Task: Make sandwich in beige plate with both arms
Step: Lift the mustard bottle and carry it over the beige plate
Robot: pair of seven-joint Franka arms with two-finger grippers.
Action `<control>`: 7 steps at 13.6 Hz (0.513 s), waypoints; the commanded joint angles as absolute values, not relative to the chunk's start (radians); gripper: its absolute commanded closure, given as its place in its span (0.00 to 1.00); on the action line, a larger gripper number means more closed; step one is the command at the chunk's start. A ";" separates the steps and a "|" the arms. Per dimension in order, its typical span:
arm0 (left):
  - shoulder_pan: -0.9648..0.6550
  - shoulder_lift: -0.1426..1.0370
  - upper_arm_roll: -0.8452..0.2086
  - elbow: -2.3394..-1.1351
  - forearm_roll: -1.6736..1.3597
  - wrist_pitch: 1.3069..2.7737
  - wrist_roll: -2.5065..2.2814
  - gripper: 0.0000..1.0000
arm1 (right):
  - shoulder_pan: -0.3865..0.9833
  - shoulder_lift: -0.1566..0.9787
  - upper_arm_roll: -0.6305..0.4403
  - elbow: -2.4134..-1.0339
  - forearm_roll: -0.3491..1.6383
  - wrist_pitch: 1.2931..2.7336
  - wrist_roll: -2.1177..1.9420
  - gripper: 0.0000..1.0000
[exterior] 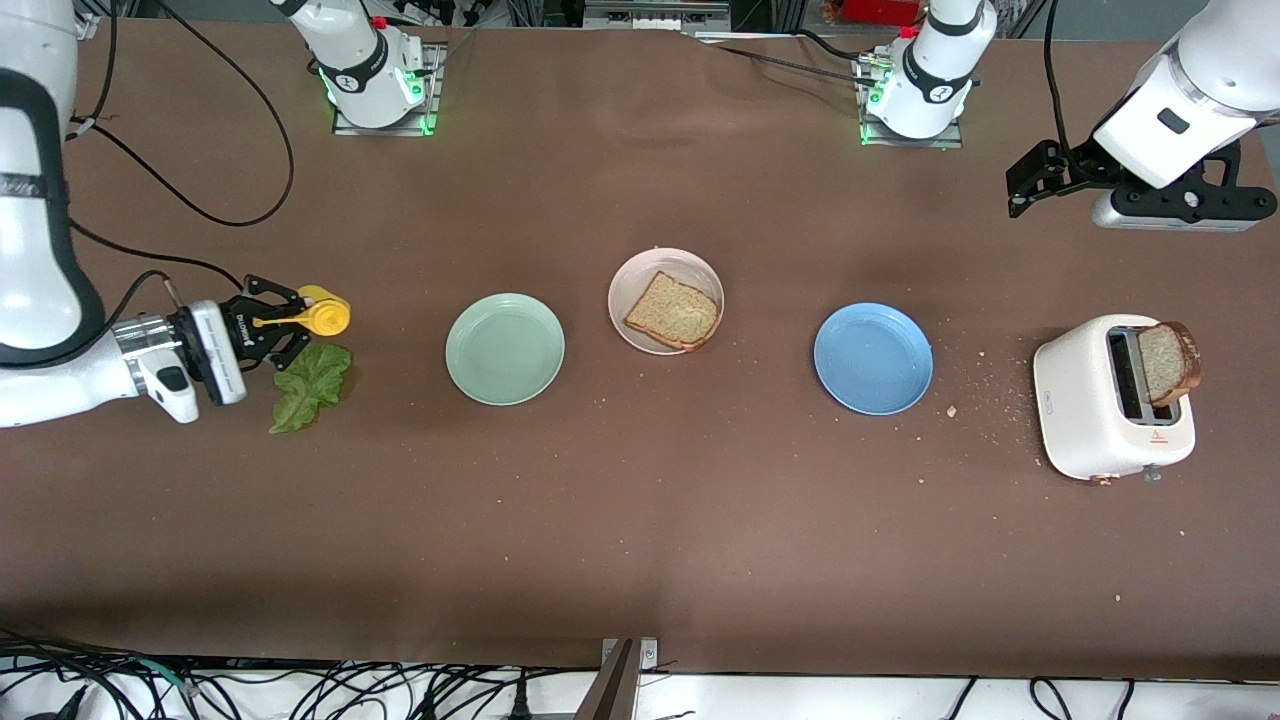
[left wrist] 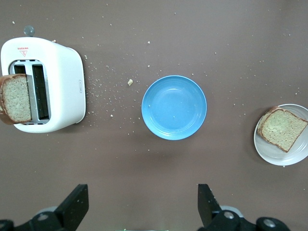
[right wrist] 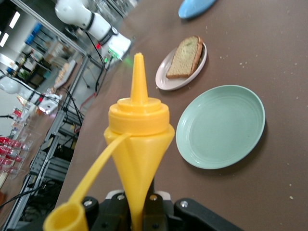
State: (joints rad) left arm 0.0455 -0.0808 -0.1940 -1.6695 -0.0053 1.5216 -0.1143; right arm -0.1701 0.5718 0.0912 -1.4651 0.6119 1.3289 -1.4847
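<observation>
So far only the base of the sandwich is laid: one slice of brown wholegrain toast [exterior: 672, 311] lies flat in the beige plate [exterior: 633, 277], which sits about midway along the desk, between the mint-green plate [exterior: 504, 349] toward the right arm's end and the blue plate [exterior: 873, 358] toward the left arm's end. The slice is square, speckled, with a darker crust, and it covers much of the plate's floor.

What is left, by my reading, is the filling and the lid. The lettuce leaf [exterior: 310, 385], crinkled and green, lies on the bare desk near the edge at the right arm's end. The second slice [exterior: 1168, 361] stands upright in a slot of the white toaster [exterior: 1085, 405] near the edge at the left arm's end, with crumbs scattered on the desk beside it.

The right gripper [exterior: 268, 325] hangs well above the desk near the lettuce leaf, its fingers pinched on a yellow squeeze bottle [exterior: 318, 315] held roughly upright, the cap dangling from its strap in the right wrist view. The left gripper [exterior: 1030, 177] waits with fingers spread wide and empty, up over the desk's corner at the left arm's end.
</observation>
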 commanded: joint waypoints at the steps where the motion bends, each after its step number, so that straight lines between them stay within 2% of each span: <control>1: 0.049 -0.078 -0.202 -1.655 0.009 1.511 -0.126 0.00 | -0.021 0.572 0.083 -1.312 0.484 1.308 -1.280 1.00; 7: 0.049 -0.078 -0.202 -1.655 0.009 1.511 -0.124 0.00 | 0.337 0.580 0.080 -1.171 0.218 1.322 -0.961 1.00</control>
